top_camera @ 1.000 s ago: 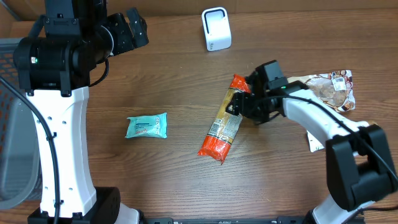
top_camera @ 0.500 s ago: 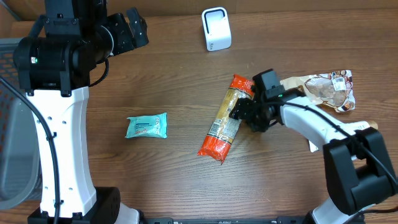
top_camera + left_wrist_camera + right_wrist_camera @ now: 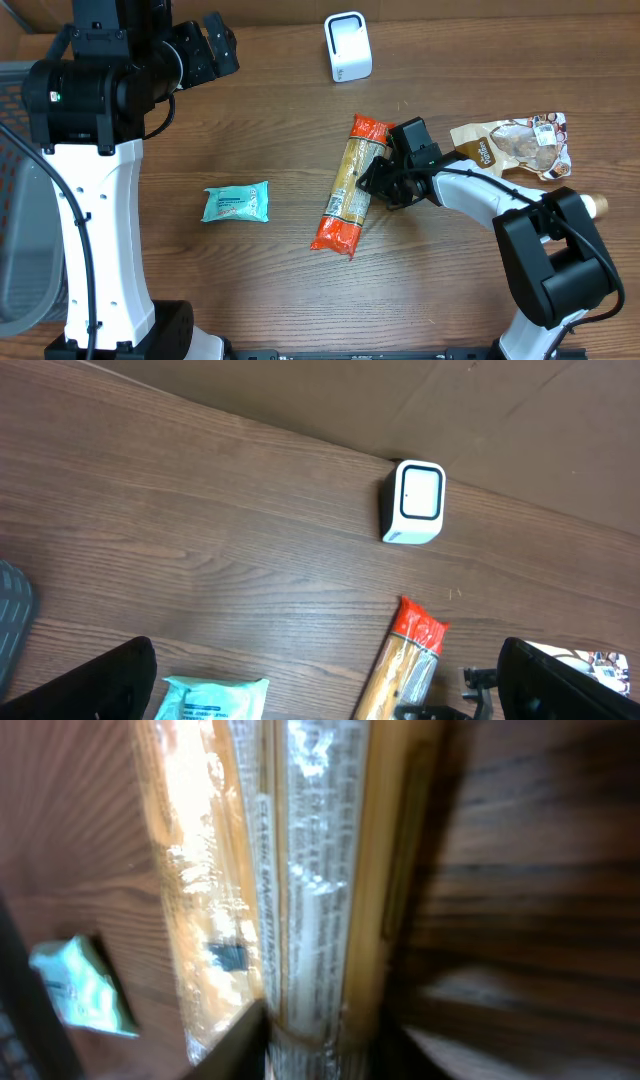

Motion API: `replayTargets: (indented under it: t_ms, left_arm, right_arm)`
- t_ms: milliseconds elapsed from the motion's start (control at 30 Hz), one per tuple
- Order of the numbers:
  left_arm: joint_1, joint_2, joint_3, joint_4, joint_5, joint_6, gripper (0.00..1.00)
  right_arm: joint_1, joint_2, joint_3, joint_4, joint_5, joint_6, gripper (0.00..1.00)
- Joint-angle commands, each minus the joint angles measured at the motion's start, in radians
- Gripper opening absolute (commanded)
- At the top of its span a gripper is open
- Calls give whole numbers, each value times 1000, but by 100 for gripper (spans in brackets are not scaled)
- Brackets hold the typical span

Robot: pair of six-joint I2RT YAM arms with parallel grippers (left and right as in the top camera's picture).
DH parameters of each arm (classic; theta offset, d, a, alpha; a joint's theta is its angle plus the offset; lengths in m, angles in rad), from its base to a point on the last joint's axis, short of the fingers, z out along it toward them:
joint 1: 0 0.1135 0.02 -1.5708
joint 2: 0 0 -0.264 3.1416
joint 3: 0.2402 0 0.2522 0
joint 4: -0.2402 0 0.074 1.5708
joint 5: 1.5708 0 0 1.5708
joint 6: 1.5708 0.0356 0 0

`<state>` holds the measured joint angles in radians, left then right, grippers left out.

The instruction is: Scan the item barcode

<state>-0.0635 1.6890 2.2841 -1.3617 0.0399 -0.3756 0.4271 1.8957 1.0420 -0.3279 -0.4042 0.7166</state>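
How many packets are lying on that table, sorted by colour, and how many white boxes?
Orange-and-yellow packet: 1
Teal packet: 1
Brown-and-white bag: 1
White box: 1
Total: 4
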Motion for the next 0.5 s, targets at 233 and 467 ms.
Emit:
replayTargets:
  t_ms: [233, 467]
  left_arm:
    - [3, 6, 6, 3, -10, -14, 100]
    - [3, 6, 6, 3, -10, -14, 100]
  right_arm:
    - [18, 38, 51, -15, -185, -202, 4]
    - [101, 38, 206, -217, -132, -381, 4]
